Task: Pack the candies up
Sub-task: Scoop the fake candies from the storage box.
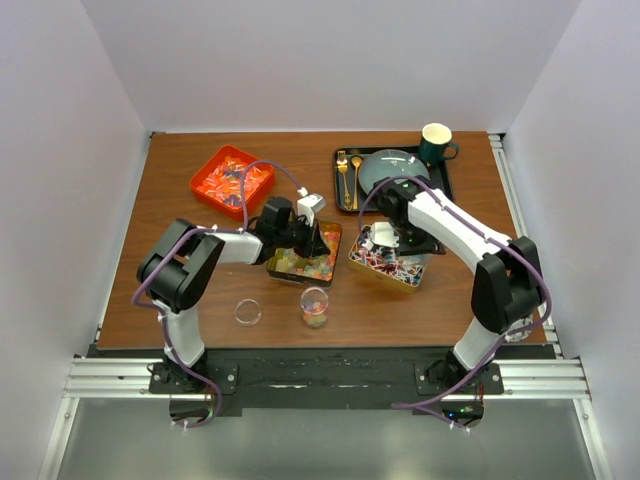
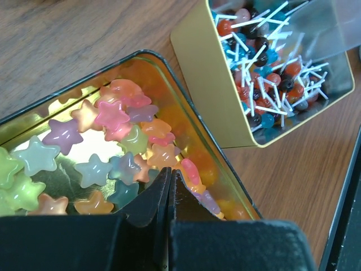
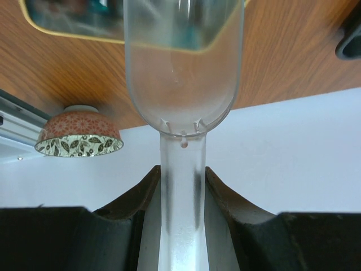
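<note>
Brown wood-grain table (image 1: pixel 300 160), seen from overhead: the left gripper (image 1: pixel 320 247) hangs over a shallow dark-rimmed tin (image 1: pixel 272 268) of gummy candies (image 1: pixel 308 265). The right gripper (image 1: pixel 387 240) is above a gold tin (image 1: pixel 360 265) of stick candies (image 1: pixel 392 265) just beside it. Near the front edge stands a clear cup (image 1: pixel 314 300) with loose candies (image 1: pixel 314 316) in its base, and a clear round lid (image 1: pixel 247 312) lies to its left. A square red tray (image 1: pixel 207 165) of wrapped candies (image 1: pixel 232 182) sits at back left. A black tray (image 1: pixel 440 172) at back right carries gold cutlery (image 1: pixel 350 178), a grey-blue plate (image 1: pixel 390 165) and a dark green mug (image 1: pixel 436 143).

From the left wrist, the matte black fingers (image 2: pixel 152 197) are pressed together with nothing between them. Their tips sit just above glossy, translucent star shapes in pink, lilac, green and orange, which lie on the tin's mirror-bright gold floor. The neighbouring tin, with rounded corners, holds small round red, blue and dark sweets on thin white sticks. A clear plastic scoop (image 2: pixel 330 22) shows over its far corner.

From the right wrist, the jaws are clamped on the narrow handle of that scoop, its rounded bowl pointing away. A floral-patterned bowl (image 3: pixel 79 132) with a leaf-printed band rests at the table's edge.
</note>
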`<action>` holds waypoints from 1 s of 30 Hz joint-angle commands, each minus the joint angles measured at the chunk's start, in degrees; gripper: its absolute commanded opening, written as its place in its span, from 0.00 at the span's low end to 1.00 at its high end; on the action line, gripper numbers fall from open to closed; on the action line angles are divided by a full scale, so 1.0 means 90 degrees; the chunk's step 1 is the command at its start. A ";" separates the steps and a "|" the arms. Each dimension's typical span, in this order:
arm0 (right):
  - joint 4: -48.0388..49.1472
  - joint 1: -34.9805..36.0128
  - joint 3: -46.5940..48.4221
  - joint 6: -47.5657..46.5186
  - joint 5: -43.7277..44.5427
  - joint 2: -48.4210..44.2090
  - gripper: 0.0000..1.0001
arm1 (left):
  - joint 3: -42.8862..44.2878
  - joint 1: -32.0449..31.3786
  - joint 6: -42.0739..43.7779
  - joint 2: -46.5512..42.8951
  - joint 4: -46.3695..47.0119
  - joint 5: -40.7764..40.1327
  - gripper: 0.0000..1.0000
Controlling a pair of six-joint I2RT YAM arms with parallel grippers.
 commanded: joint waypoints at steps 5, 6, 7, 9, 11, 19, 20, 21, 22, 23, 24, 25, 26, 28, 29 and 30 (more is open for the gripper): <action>-0.1267 0.0285 0.0123 -0.0264 -0.0186 0.0215 0.00 | -0.0073 -0.0041 -0.0126 -0.0057 0.0756 0.0616 0.00; -0.1257 0.0256 0.0182 -0.0342 -0.0127 0.0128 0.00 | -0.0093 -0.0041 -0.0126 -0.0067 0.0765 0.0616 0.00; -0.1286 0.0246 0.0182 -0.0400 -0.0039 0.0059 0.00 | -0.0112 -0.0041 -0.0126 -0.0106 0.0775 0.0616 0.00; -0.1403 0.0226 0.0231 -0.0460 0.0098 -0.0058 0.00 | -0.0122 -0.0041 -0.0155 -0.0116 0.0824 0.0645 0.00; -0.1560 0.0187 0.0270 -0.0469 0.0127 -0.0117 0.00 | -0.0093 -0.0041 -0.0223 -0.0087 0.0863 0.0694 0.00; -0.1258 0.0187 0.0036 -0.0138 0.0069 0.0292 0.00 | -0.0064 -0.0031 -0.0301 -0.0097 0.0873 0.0724 0.00; -0.1219 0.0197 0.0036 -0.0070 0.0050 0.0370 0.00 | -0.0073 -0.0041 -0.0301 -0.0097 0.0873 0.0743 0.00; -0.1189 0.0216 0.0036 -0.0030 0.0020 0.0439 0.00 | -0.0073 -0.0041 -0.0292 -0.0087 0.0873 0.0733 0.00; -0.1112 0.0216 0.0045 0.0009 0.0001 0.0565 0.00 | -0.0083 -0.0041 -0.0282 -0.0077 0.0873 0.0733 0.00; -0.1082 0.0226 0.0046 0.0116 -0.0038 0.0634 0.00 | -0.0093 -0.0050 -0.0272 -0.0077 0.0873 0.0724 0.00; -0.1043 0.0226 0.0075 0.0175 -0.0096 0.0693 0.00 | -0.0103 -0.0050 -0.0253 -0.0058 0.0873 0.0714 0.00; -0.1033 0.0236 0.0123 0.0262 -0.0300 0.0819 0.00 | -0.0112 -0.0050 -0.0243 -0.0048 0.0873 0.0695 0.00; -0.1023 0.0236 0.0220 0.0447 -0.0389 0.0878 0.00 | -0.0122 -0.0041 -0.0233 -0.0038 0.0873 0.0704 0.00; -0.0945 0.0284 0.0280 0.0604 -0.0507 0.1024 0.00 | -0.0142 -0.0050 -0.0233 -0.0019 0.0882 0.0694 0.00; -0.0887 0.0304 0.0377 0.0731 -0.0643 0.1064 0.00 | -0.0181 -0.0050 -0.0233 -0.0019 0.0892 0.0694 0.00; -0.0799 0.0304 0.0436 0.0809 -0.0692 0.1113 0.00 | -0.0191 -0.0060 -0.0233 -0.0019 0.0902 0.0694 0.00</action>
